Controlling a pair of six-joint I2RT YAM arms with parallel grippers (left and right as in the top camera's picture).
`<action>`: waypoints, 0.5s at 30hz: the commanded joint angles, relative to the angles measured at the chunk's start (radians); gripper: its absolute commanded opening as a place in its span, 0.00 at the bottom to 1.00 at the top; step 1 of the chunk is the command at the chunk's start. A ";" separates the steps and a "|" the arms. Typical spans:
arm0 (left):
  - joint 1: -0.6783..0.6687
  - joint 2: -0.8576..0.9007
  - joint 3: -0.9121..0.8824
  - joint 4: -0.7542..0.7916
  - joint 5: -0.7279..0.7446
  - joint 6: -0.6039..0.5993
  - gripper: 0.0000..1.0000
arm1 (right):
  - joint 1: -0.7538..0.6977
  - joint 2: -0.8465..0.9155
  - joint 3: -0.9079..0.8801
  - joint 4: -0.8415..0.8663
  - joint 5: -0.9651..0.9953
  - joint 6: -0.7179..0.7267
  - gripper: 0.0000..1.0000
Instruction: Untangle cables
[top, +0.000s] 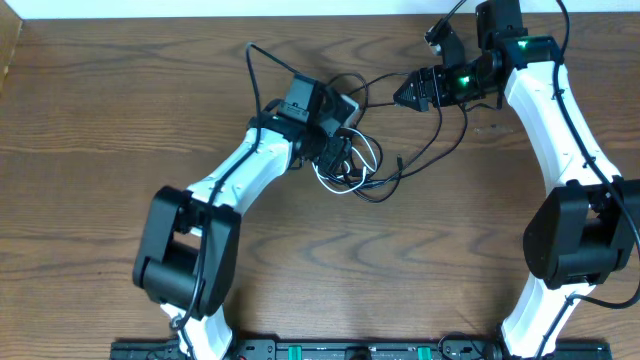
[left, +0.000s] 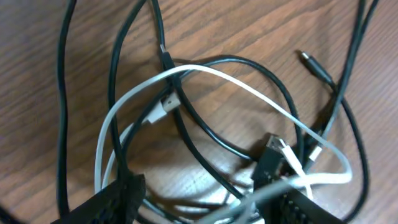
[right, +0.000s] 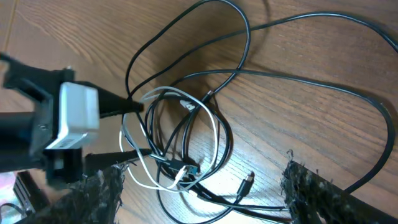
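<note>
**Left wrist view, nearest.** The left gripper (left: 205, 191) is released. Its two dark fingers (left: 115, 202) are spread along the lower edge, and the knot of the cables (left: 200, 132) lies between them and just beyond. The white cable (left: 239, 84) arcs over the black loops from lower left to lower right. Its white plug (left: 163, 109) lies slantwise. A black plug (left: 314, 65) lies free, apart from the knot, with its long axis diagonal and its tip toward the upper left.

**Right wrist view.** The right gripper (right: 202, 173) is likewise released, jaws wide with nothing clasped. The knot lies ahead of it on the surface (right: 311, 37), untouched. Only this view shows the left gripper's fingers entering the knot from the side. It alone also shows one long black loop sweeping far to the right.

**Overhead view.** The knot sits mid-surface at the left gripper's tip, and the right gripper is near it on the far right side. Loose black strands trail farther out. They run rightward toward the right arm.
</note>
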 joint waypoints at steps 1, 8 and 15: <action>0.001 0.013 -0.005 0.054 -0.010 0.049 0.49 | -0.004 -0.012 0.010 -0.001 0.001 -0.019 0.80; 0.004 -0.048 0.019 0.142 -0.010 -0.034 0.08 | -0.004 -0.012 0.010 -0.001 0.019 -0.018 0.80; 0.024 -0.538 0.075 0.333 -0.094 -0.281 0.08 | 0.011 -0.012 0.010 0.008 0.015 -0.018 0.80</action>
